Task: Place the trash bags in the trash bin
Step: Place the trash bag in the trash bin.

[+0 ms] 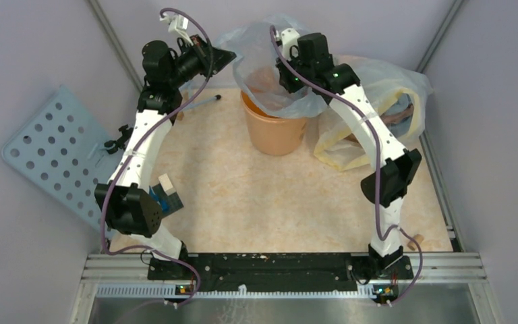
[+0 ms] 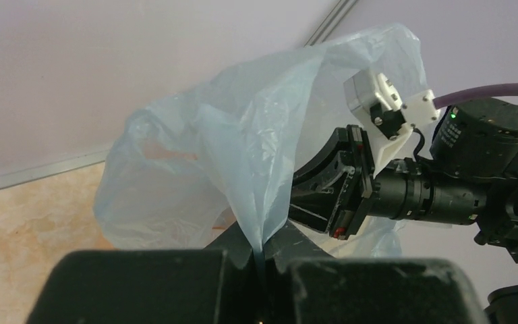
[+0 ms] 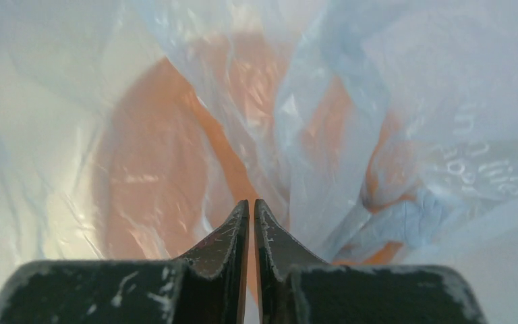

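Observation:
The trash bag (image 1: 270,47), thin bluish translucent plastic with pale lettering, hangs spread above the trash bin (image 1: 276,131), a round orange bucket at the back centre of the table. My left gripper (image 1: 226,57) is up at the bag's left side, shut on a pinched fold of its edge (image 2: 262,246). My right gripper (image 1: 284,77) reaches into the bag's mouth from the right. In the right wrist view its jaws (image 3: 251,202) are parted by a narrow slit with nothing between them. The bin's orange (image 3: 148,175) shows through the plastic (image 3: 391,101) below.
A bigger clear bag with yellow edges (image 1: 378,115) lies right of the bin, against the right wall. A pale blue perforated panel (image 1: 54,148) leans at the left. A thin rod (image 1: 202,101) and small blocks (image 1: 165,192) lie near the left arm.

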You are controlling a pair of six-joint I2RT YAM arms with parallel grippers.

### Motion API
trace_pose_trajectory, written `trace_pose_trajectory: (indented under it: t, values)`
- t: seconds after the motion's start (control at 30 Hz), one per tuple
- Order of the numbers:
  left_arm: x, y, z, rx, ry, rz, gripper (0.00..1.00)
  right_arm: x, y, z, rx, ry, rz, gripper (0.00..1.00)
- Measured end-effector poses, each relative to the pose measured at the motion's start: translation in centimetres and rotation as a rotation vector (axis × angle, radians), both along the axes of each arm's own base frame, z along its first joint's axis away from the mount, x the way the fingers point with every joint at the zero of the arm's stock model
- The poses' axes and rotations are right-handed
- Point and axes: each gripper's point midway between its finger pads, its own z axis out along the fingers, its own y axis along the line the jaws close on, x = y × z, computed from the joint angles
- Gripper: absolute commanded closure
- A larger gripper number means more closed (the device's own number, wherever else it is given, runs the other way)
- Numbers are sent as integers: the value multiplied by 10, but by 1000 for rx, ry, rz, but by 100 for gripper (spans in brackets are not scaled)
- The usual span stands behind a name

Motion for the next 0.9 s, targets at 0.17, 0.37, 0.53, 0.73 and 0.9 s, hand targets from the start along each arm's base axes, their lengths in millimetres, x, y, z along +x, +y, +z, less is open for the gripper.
trace_pose_trajectory:
  t: [0.17, 0.37, 0.53, 0.73, 0.9]
  values:
    - [-4, 0, -1, -2, 14, -25, 100, 19, 15, 5, 10, -58, -7, 100]
    - [-23, -8, -1, -37, 70, -128, 100, 42, 17, -45, -50, -14, -56, 100]
    - [-48, -12, 6, -73, 108, -193, 100, 38, 14, -89, -106, 70, -57, 100]
    - [-75, -14, 41, -130, 55, -251, 100, 16, 4, -156, -190, 218, -40, 100]
    - [-81, -14, 49, -146, 34, -264, 100, 10, 5, -165, -192, 250, -20, 100]
